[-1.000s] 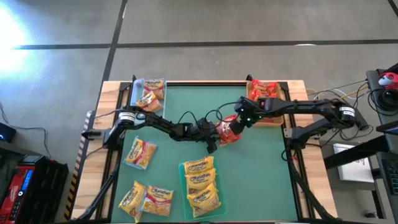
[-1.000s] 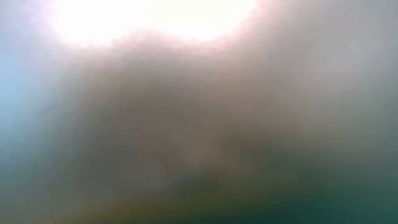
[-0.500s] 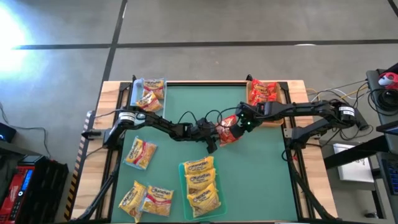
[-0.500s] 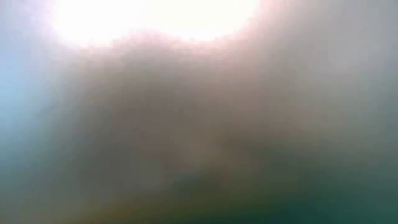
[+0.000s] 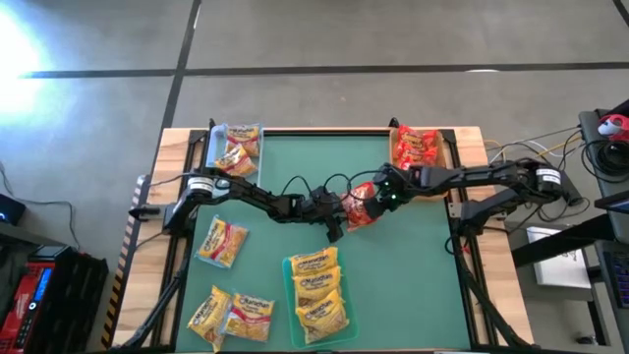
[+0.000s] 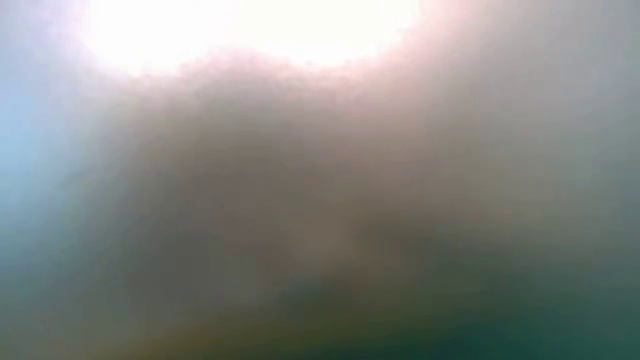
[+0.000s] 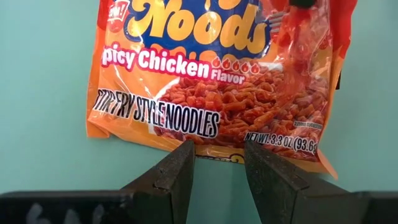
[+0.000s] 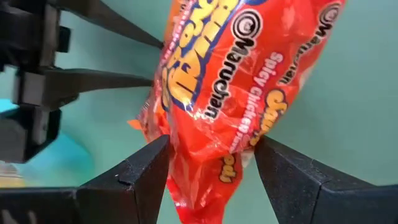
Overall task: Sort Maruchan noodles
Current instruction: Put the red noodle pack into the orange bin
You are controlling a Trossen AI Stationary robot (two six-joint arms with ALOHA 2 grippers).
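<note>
Near the red-packet tray [image 5: 421,147], my left pincer [image 7: 217,165] pinches the red noodle packet [image 5: 360,205] and my right pincer is at its opposite end; whether it grips yet is unclear.

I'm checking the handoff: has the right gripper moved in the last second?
Yes. In the high view the right gripper has moved down slightly, while the red packet between the arms stays put.

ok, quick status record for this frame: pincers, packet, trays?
left pincer: mid-table, clamped on one edge of the red packet
right pincer: at that packet's opposite end, grip unclear
right tray: top right in high view, holds red packets
centre tray: holds yellow packets
loose packets: three, left side of the mat
</note>
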